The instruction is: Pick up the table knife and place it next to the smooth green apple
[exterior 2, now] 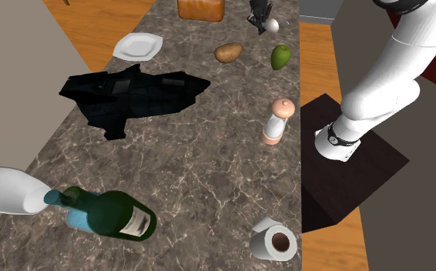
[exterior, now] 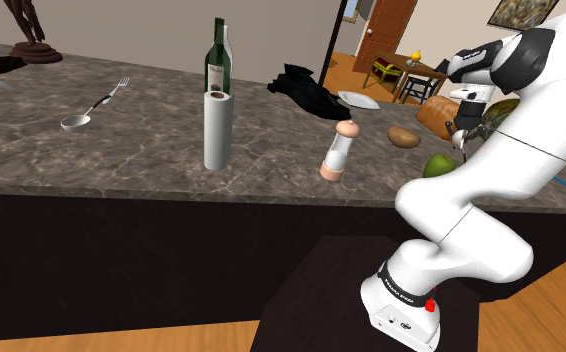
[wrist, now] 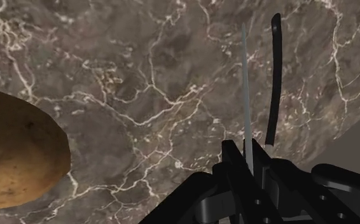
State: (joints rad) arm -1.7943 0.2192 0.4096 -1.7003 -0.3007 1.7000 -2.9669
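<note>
The gripper clenched the table knife, its thin grey blade edge-on above the veined stone countertop; a rough brown lump sat cut off nearby.

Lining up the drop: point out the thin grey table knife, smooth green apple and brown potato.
Thin grey table knife (wrist: 244, 95): wrist view, mid-blade.
Smooth green apple (exterior 2: 281, 57): second exterior view, its middle.
Brown potato (exterior 2: 228, 52): second exterior view, its middle.
</note>
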